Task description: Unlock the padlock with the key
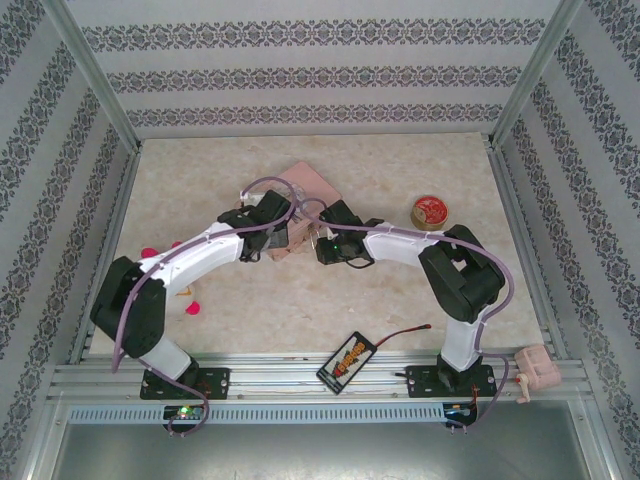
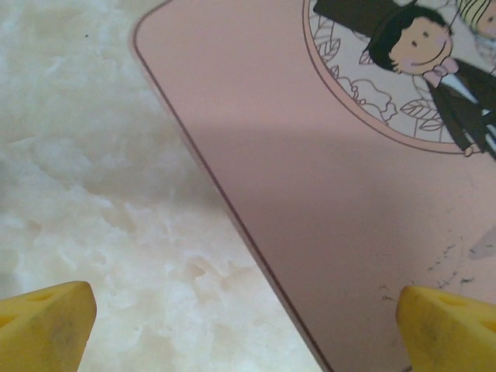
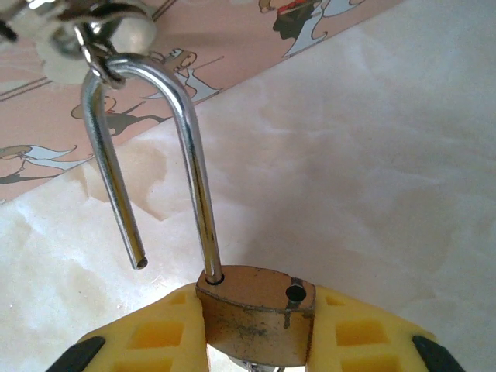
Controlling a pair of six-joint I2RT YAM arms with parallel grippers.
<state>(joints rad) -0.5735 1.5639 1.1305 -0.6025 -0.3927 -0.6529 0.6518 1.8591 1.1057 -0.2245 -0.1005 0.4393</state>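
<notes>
My right gripper is shut on the brass padlock, gripping its body from both sides with the yellow pads. The silvery shackle is sprung open: one leg sits in the body, the other hangs free swung away from its empty hole. The shackle's bend hooks through a shiny metal fitting at the pink tin. A sliver of silvery metal shows under the padlock; I cannot tell whether it is the key. My left gripper is open, its yellow fingertips straddling the pink tin's edge.
In the top view both grippers meet at mid-table, left and right, by the pink tin. A round red-lidded tin sits to the right. A black packet lies at the near edge. Small pink bits lie left.
</notes>
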